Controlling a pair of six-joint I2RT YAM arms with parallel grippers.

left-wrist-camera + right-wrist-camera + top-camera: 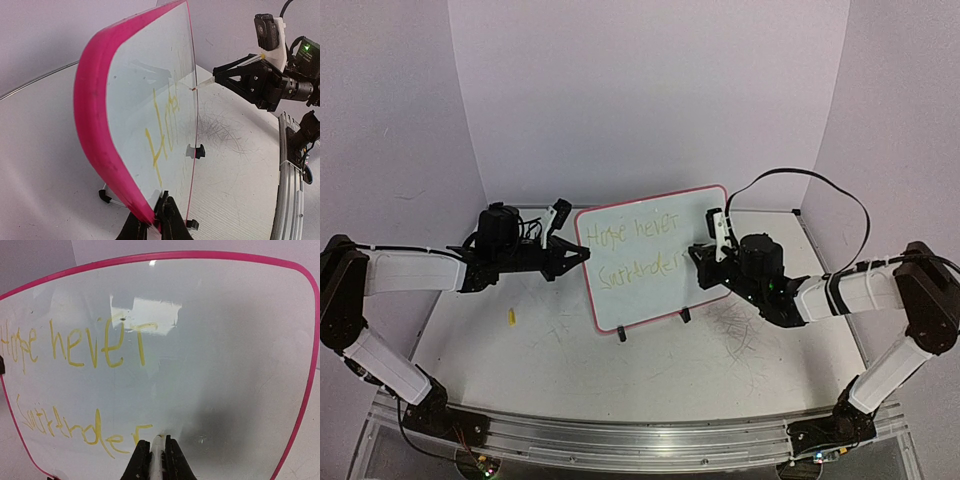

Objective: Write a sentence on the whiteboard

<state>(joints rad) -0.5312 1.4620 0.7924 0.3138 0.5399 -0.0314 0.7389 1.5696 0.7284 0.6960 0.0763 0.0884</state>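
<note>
The whiteboard (pixel 665 300) stands upright on the table, pink-framed, on two black clip feet (pixel 622 335). The sentence (pixel 635 252) is in yellow, two lines reading "Hope never" and "Surrender". My left gripper (pixel 582 257) is shut on the board's left edge; in the left wrist view the fingertips (pixel 159 212) pinch the pink frame (pixel 92 125). My right gripper (pixel 159 442) is shut on a white marker (pixel 159 452), whose tip touches the whiteboard (pixel 225 365) just right of the last "r" of the sentence (pixel 75 347). The marker tip (pixel 204 84) also shows from the left wrist.
A small yellow piece (pixel 511 317) lies on the table left of the board. Grey scratch marks (pixel 740 335) cover the table in front of the right arm. An aluminium rail (pixel 640 440) runs along the near edge. Walls close in behind and at both sides.
</note>
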